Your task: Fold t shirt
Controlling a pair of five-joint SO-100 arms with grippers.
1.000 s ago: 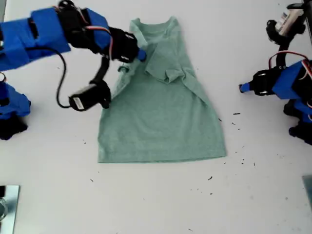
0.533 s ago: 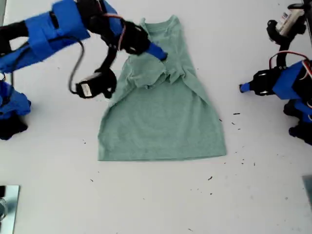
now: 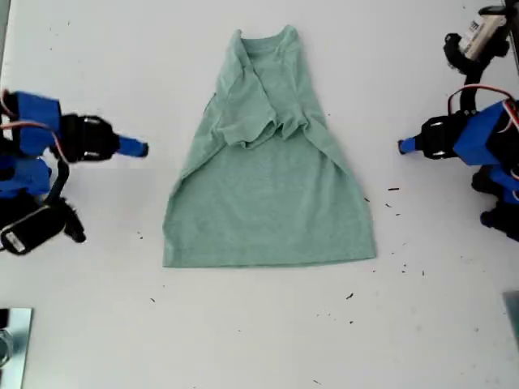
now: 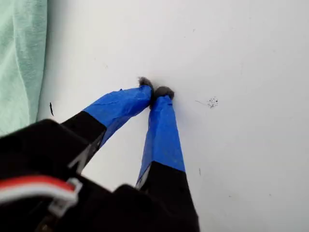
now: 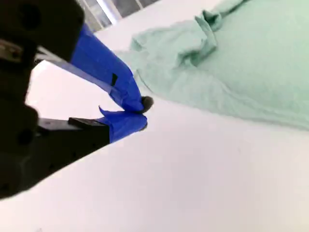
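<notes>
Both end effectors empty and closed, t shirt on the tabletop between them.

The t shirt (image 3: 272, 166) lies mid-tabletop (image 3: 259, 340), collar at the far side, hem near, both sleeves folded inward over the chest. My first end effector (image 4: 157, 91) has its blue-taped tips pressed together above bare surface near the shirt's edge. My second end effector (image 5: 140, 112) is likewise closed on nothing, apart from the cloth's bunched fold.

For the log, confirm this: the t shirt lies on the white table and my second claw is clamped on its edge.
Wrong: my second claw is shut on nothing, apart from the t shirt, per the second wrist view. It does lie on the white table.
</notes>
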